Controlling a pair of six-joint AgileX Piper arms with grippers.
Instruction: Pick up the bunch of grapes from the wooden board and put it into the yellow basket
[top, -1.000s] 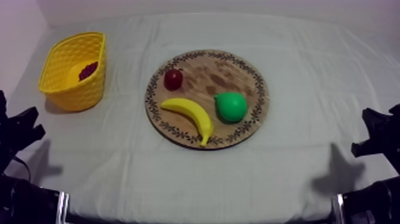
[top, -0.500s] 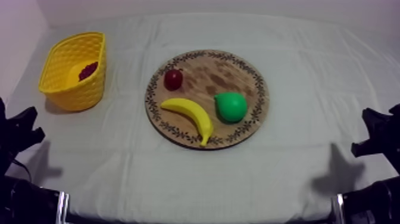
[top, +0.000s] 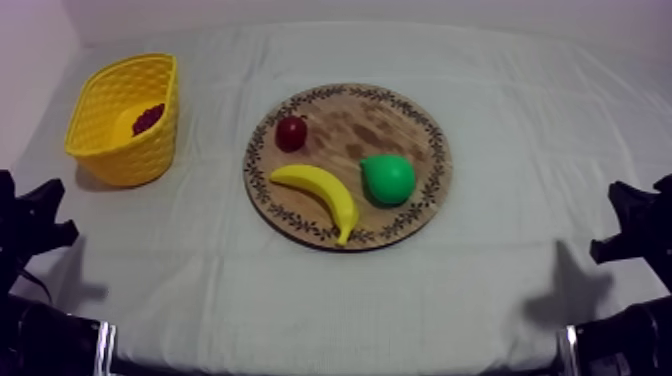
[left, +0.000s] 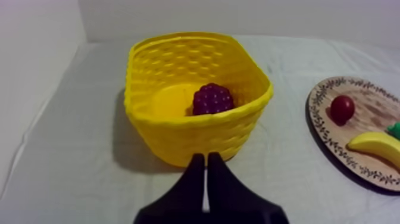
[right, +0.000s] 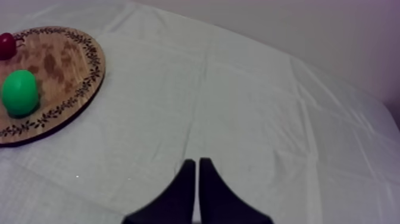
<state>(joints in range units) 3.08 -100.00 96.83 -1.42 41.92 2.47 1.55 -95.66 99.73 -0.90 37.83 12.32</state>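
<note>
The bunch of grapes (left: 212, 99) lies inside the yellow basket (left: 196, 134), which stands near the far left corner of the surface (top: 520, 120). Our left tool (left: 206, 158) hangs low at the surface's left edge, just in front of the basket, its fingers pressed together in a narrow wedge on nothing. Our right tool (right: 194, 161) sits at the right edge, likewise narrow and empty. On the wooden board (top: 385, 120) mid-surface lie a banana (top: 322, 193), a pear (top: 387, 179) and a small red fruit (top: 291, 133).

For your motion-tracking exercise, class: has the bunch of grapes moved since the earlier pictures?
No. In the top view the bunch of grapes lies in the same spot inside the yellow basket.
</note>
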